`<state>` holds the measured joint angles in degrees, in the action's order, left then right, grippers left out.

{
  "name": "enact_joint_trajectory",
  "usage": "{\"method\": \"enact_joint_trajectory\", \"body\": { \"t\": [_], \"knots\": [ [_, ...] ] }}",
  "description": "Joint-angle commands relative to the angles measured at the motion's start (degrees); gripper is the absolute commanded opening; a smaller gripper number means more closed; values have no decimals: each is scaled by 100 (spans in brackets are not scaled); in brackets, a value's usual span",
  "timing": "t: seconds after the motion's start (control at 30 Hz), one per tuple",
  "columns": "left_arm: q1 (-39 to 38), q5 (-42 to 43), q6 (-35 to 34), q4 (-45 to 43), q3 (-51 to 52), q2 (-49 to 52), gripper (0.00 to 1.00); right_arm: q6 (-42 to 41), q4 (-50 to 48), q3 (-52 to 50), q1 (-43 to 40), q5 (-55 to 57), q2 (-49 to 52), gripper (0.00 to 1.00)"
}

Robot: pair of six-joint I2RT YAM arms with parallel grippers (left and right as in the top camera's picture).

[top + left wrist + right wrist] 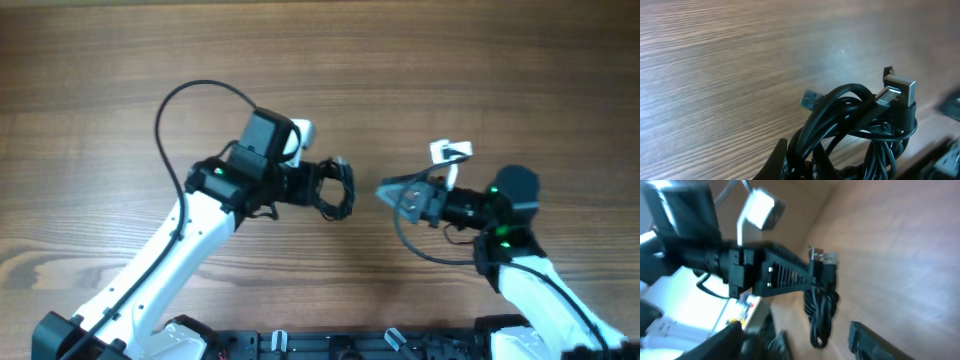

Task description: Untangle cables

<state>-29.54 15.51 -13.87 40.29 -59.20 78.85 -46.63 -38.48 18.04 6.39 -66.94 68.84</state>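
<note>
- Black cables (pixel 340 192) hang as one tight bundle just above the wooden bench (pixel 100 80), near its middle and between the two arms.
- The left fingers (pixel 785 277) are clenched on the bundle at its near side. The loops droop below them in the right wrist view.
- The right fingers (pixel 398 190) are spread with nothing between them, just beside the bundle and pointing at it.
- Three ends stick out of the top of the coil in the left wrist view: a blue-tongued plug (pixel 810 99) on one side, and a small silver plug (pixel 887 95) touching a larger metal plug (pixel 905 90) on the other.
- The step in hand looks like the right arm's first pick, with the bundle not yet loosened at all.
- To do it well, aim the right fingers at one free end and not at the thick of the coil. The blue-tongued plug stands clear of the others and looks the easier to isolate.
- Close on the cord just behind the plug, so the hard shell does not slip out.
- Draw away slowly along the line of the cord while the left grip holds firm. A sideways tug would likely cinch the loops.
- Which loops cross which cannot be told from these views.
</note>
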Motion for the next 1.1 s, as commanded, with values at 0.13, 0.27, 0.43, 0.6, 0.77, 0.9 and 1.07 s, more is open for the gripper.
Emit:
{"method": "enact_joint_trajectory", "body": {
  "t": [0.13,0.27,0.43,0.6,0.77,0.9,1.07],
  "knots": [
    [-326,208,726,-151,4,9,4,315,-282,46,1040,866,656,55],
    [-326,498,726,-262,4,7,4,295,-280,46,1318,1469,782,32],
    [-313,675,719,-278,4,7,4,22,-245,46,1316,1860,782,4],
    [-304,647,-330,-372,4,7,52,-914,-195,46,1316,2839,782,4],
    [-304,4,-1862,-345,4,9,51,-1355,-197,46,1316,3158,782,4],
    [-304,-111,-2256,-341,7,52,43,-1360,-195,44,1316,3095,782,4],
    [-304,-319,-3287,-295,9,247,38,-1368,-498,44,1316,3049,782,4]
  ]
}}
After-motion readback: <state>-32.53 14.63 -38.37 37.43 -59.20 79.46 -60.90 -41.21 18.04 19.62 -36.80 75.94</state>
